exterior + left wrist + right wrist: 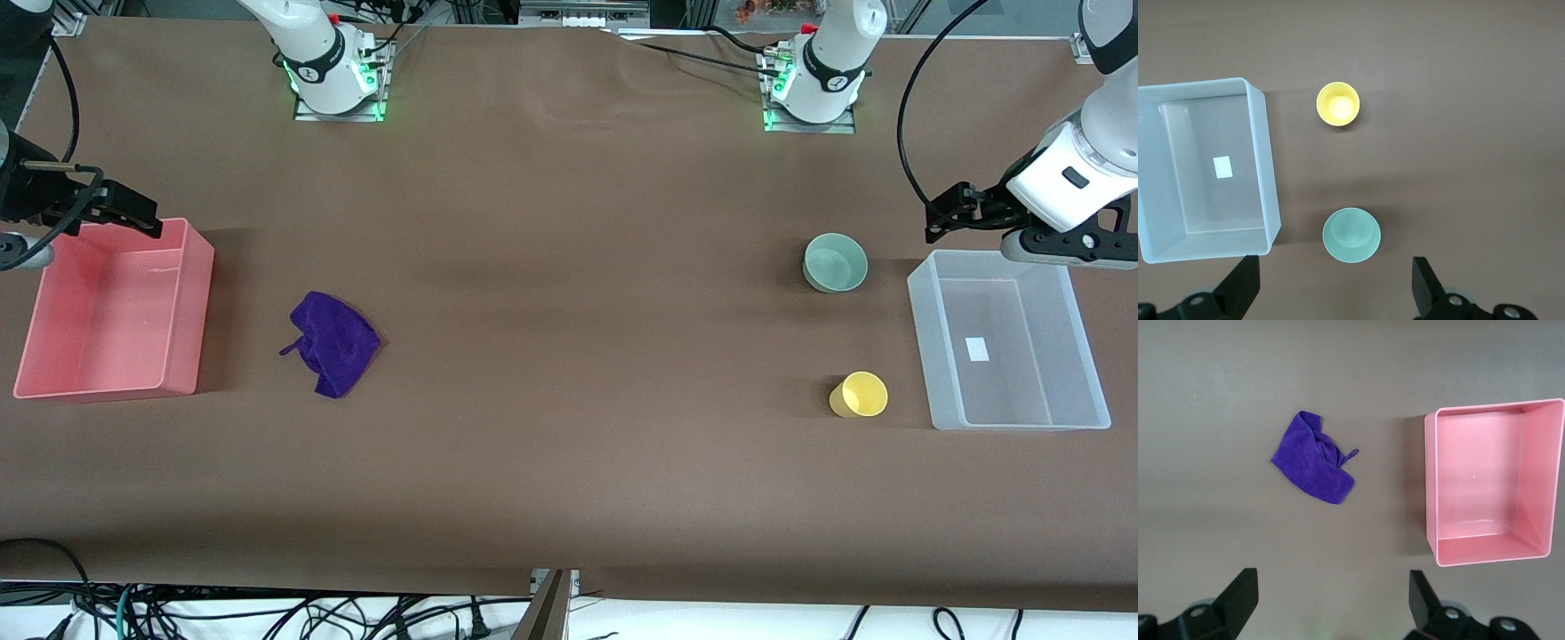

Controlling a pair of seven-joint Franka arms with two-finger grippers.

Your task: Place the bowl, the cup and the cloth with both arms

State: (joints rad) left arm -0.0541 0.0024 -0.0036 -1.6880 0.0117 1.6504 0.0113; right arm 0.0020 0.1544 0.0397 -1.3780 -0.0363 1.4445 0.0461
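Left gripper (1331,287): fingers spread, empty, over the table beside the clear bin (1009,351). Right gripper (1328,603): fingers spread, empty, by the pink bin (111,311). Bowl (835,262) and cup (859,395) stand near the clear bin, cup nearer the camera. Cloth (333,342) lies near the pink bin.

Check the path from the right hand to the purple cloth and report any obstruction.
Nothing visible blocks it. The right hand, open, hangs over the pink bin's rim; the purple cloth lies on bare table beside that bin.
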